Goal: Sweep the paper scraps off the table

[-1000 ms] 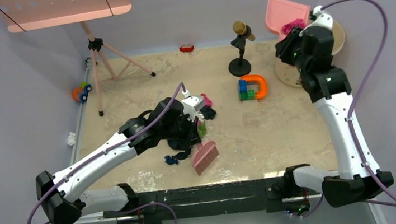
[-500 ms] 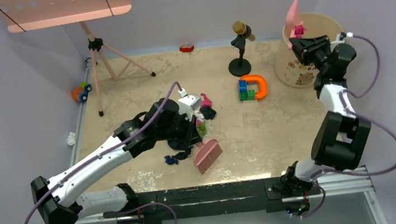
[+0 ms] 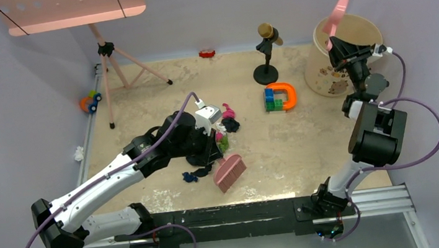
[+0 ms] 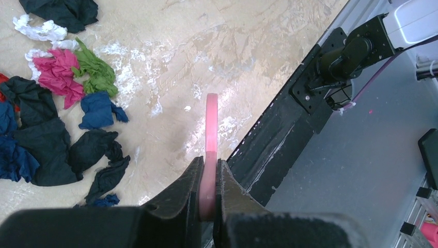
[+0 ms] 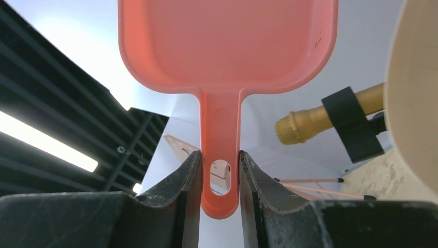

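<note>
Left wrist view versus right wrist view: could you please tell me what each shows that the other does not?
Only the left wrist view shows the scraps, piled on the table to the left of the brush, plus the black rail. Only the right wrist view shows the dustpan, the microphone and the bin. Both show an end effector shut on a pink handle: the left end effector on the brush, the right end effector on the dustpan. Both also catch some table.

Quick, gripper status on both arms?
Left gripper: closed on the pink brush handle.
Right gripper: closed on the pink dustpan handle.
</note>
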You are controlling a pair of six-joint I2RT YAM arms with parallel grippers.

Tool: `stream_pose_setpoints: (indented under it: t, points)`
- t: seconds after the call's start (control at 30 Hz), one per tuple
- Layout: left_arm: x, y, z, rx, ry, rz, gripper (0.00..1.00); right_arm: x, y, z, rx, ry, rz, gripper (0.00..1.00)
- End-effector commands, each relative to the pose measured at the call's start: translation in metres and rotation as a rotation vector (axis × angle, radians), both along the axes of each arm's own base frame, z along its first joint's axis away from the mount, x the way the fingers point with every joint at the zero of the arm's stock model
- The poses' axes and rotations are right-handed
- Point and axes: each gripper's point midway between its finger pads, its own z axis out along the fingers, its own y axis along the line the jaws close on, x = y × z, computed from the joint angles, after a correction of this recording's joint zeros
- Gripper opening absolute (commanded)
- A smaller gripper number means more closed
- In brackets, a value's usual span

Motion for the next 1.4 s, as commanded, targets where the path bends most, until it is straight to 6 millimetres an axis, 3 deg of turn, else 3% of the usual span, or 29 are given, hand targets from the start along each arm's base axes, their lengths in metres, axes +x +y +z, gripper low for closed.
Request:
stream_pose_setpoints:
  t: [0.0, 0.07, 0.2, 0.3, 0.47, 0.7, 0.87, 1.0, 1.1, 1.23, 1.37]
  points:
    - [0.006, -0.008, 0.015, -0.058, -0.025, 0.008, 0.0, -0.031, 0.013, 0.046, -0.045, -0.179, 0.025, 0.0]
    - [0.006, -0.008, 0.015, -0.059, -0.024, 0.008, 0.0, -0.033, 0.007, 0.035, 0.005, -0.155, -0.002, 0.0]
    - [0.006, -0.007, 0.014, -0.055, -0.024, 0.015, 0.0, -0.033, -0.005, -0.018, 0.123, -0.03, -0.052, 0.0]
    - [0.007, -0.006, 0.016, -0.06, -0.028, 0.026, 0.0, -0.032, -0.005, -0.034, 0.134, -0.004, -0.045, 0.0]
    - [0.011, 0.0, 0.029, -0.059, -0.064, 0.05, 0.0, -0.029, 0.002, -0.005, 0.044, -0.05, -0.02, 0.0]
    - [0.026, 0.024, 0.052, 0.005, -0.156, 0.149, 0.0, -0.022, 0.018, 0.055, -0.354, -0.011, -0.077, 0.0]
    - [0.051, 0.07, 0.06, 0.11, -0.241, 0.38, 0.0, -0.031, 0.034, 0.059, -0.659, 0.074, -0.136, 0.0]
    - [0.068, 0.113, 0.072, 0.193, -0.313, 0.534, 0.0, -0.045, 0.065, 0.036, -1.004, 0.19, -0.203, 0.0]
    - [0.083, 0.15, 0.081, 0.319, -0.374, 0.662, 0.0, -0.064, 0.104, 0.012, -1.188, 0.223, -0.167, 0.0]
    - [0.097, 0.188, 0.095, 0.53, -0.452, 0.796, 0.0, -0.097, 0.146, -0.042, -1.366, 0.278, -0.008, 0.0]
    - [0.108, 0.194, 0.089, 0.646, -0.432, 0.826, 0.0, -0.135, 0.181, -0.109, -1.56, 0.388, 0.185, 0.0]
